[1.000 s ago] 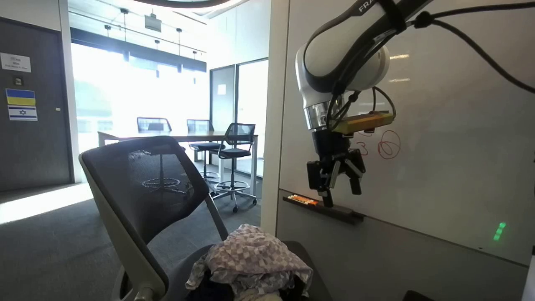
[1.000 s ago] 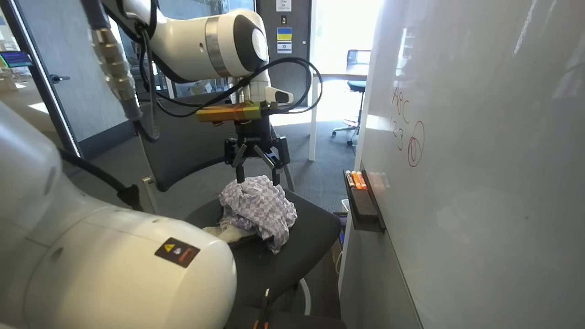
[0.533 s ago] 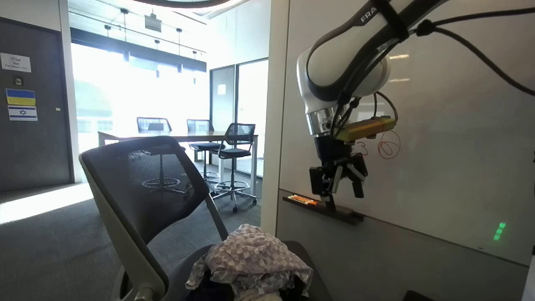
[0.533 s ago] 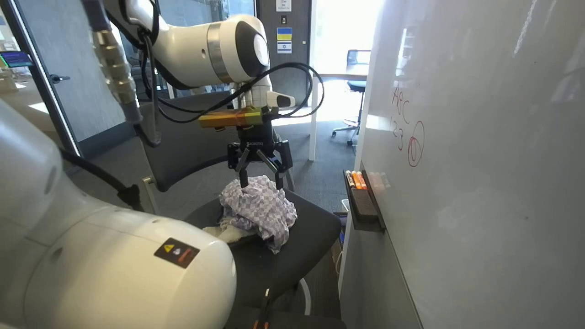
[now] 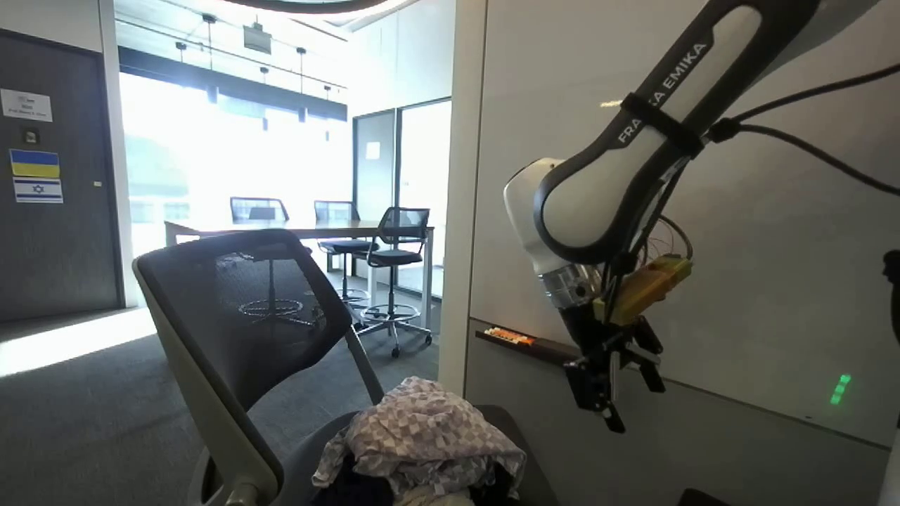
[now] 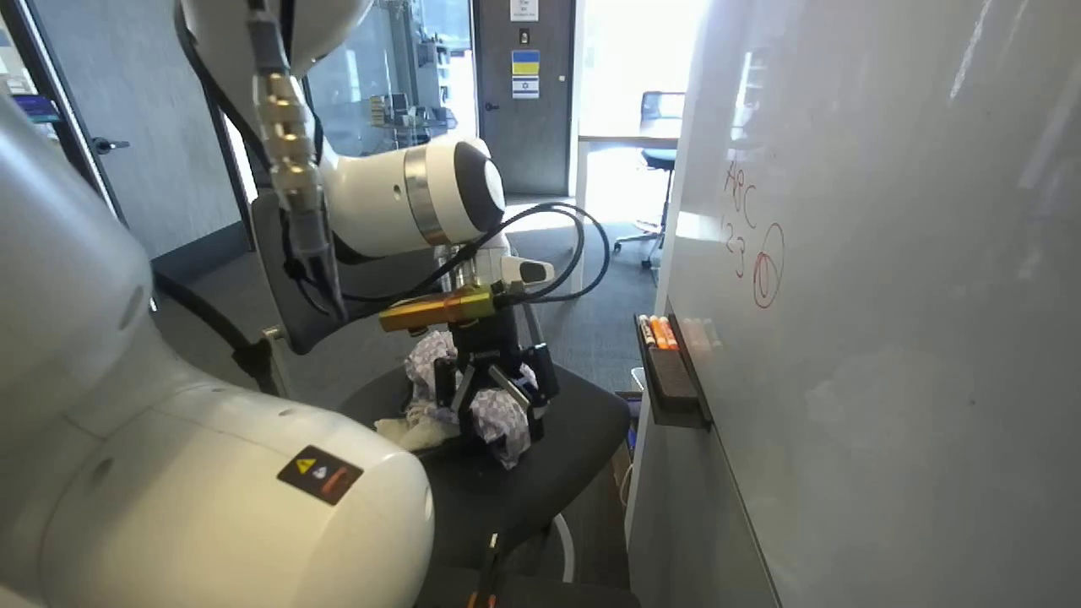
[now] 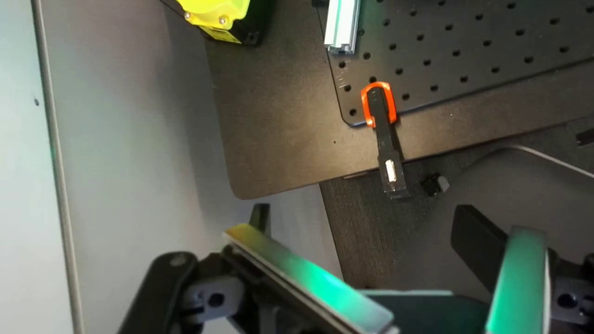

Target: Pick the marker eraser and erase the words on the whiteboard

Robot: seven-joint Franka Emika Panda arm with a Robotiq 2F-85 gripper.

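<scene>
The marker eraser (image 6: 673, 374) is a dark brownish block lying on the narrow dark ledge (image 6: 682, 417) of the whiteboard (image 6: 912, 355). In an exterior view the ledge (image 5: 541, 351) is partly hidden behind my gripper. The words (image 6: 764, 283) are thin red letters, numbers and circles on the board above the ledge; in an exterior view the arm hides most of them. My gripper (image 5: 636, 405) is open and empty, tilted, below ledge height there. In an exterior view the gripper (image 6: 502, 432) is left of the ledge, over the chair. The wrist view shows open fingers (image 7: 369, 229) and no eraser.
Several markers (image 6: 659, 332) lie on the ledge beside the eraser. A chair (image 6: 583, 422) bears a crumpled checkered cloth (image 5: 436, 436). In the wrist view are a dark tabletop (image 7: 278, 139), an orange and black clamp (image 7: 383, 120) and a yellow device (image 7: 218, 11).
My gripper has moved down in both exterior views, lower than before and a little to the right, and has tilted. It has stayed open. The eraser and words have not moved.
</scene>
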